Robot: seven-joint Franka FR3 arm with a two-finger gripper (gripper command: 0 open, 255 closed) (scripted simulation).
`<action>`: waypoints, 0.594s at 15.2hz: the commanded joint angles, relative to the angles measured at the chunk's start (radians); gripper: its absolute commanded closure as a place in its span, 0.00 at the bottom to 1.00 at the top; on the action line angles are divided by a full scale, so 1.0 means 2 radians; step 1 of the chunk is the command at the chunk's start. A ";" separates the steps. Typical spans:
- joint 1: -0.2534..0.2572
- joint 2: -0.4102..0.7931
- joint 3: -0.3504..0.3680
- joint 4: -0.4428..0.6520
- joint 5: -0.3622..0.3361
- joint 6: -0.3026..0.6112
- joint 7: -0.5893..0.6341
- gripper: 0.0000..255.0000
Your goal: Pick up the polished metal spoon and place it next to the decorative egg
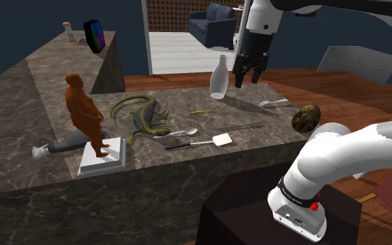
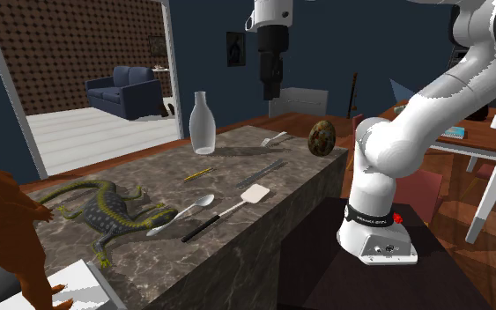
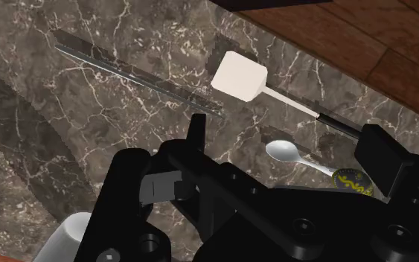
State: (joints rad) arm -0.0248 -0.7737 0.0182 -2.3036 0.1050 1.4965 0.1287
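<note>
Countertop (image 1: 257, 139) of dark veined marble pattern lies just past the robot's dark stand (image 1: 246, 219). At its near edge, toward the shoulder view's left, an orange-brown figurine (image 1: 84, 111) stands upright on a white base (image 1: 104, 160).

Beside it toward the right sprawls a green and yellow lizard (image 1: 142, 115). The shiny metal spoon (image 1: 184, 132) lies flat just next to the lizard. Its bowl points to the shoulder view's right and its handle runs back toward the lizard's head. A spatula (image 1: 218, 140) with a white blade and a dark handle lies close by, nearer the counter's front edge. It does not touch the spoon.

Farther in lie a long thin metal rod (image 1: 246, 127) and a small yellow pencil (image 1: 200, 111). The speckled brown egg (image 1: 306, 118) sits at the counter's right corner in the shoulder view, well apart from the spoon. The spatula and the rod lie between the two. A fork (image 1: 276, 103) rests behind the egg, and a clear bottle (image 1: 218, 78) stands upright near the far edge.

The black gripper (image 1: 247, 80) hangs high above the counter, beside the bottle in the shoulder view. Its fingers are apart with nothing between them. Beyond, a doorway shows a dark blue sofa (image 1: 212, 24).
</note>
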 commanded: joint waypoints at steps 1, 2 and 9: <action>0.000 0.000 0.000 0.000 0.000 0.000 0.000 0.00; 0.005 0.007 -0.003 -0.010 0.000 0.020 -0.016 0.00; 0.045 0.078 -0.019 -0.055 0.007 0.158 -0.129 0.00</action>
State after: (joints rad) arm 0.0530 -0.6401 -0.0148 -2.4072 0.1165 1.7745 -0.0919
